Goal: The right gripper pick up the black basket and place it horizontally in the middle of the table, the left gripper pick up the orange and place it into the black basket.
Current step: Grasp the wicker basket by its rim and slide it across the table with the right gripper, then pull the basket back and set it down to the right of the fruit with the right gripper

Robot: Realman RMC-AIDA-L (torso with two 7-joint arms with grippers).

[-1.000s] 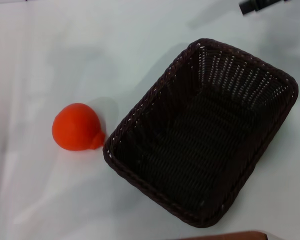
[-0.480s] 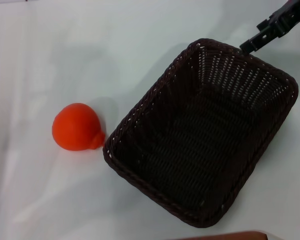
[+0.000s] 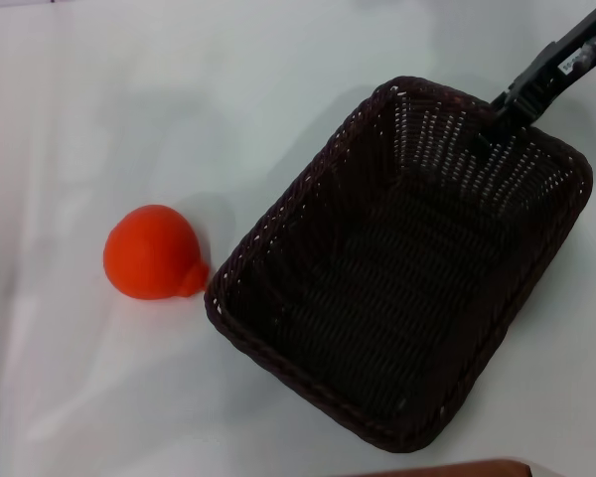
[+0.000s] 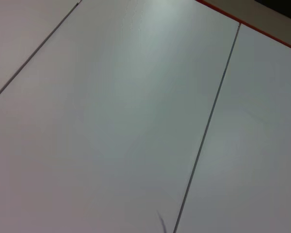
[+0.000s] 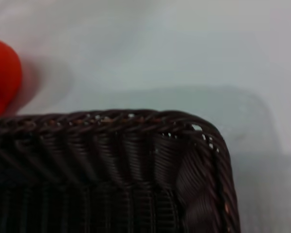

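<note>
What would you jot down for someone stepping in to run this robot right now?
Right claw: at the far rim of the black basket; grip not visible.
Left claw: out of sight; its camera shows white panels.
The basket sits skewed on the table's right side, empty. The orange lies on the table just left of it.
Done: nothing yet.
Left: grasp the basket, set it straight mid-table, then put the orange inside.

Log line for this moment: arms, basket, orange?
right end effector: at far rim of black basket, grip unconfirmed | left arm: out of view | orange: on table, left of basket | basket: empty, angled
</note>
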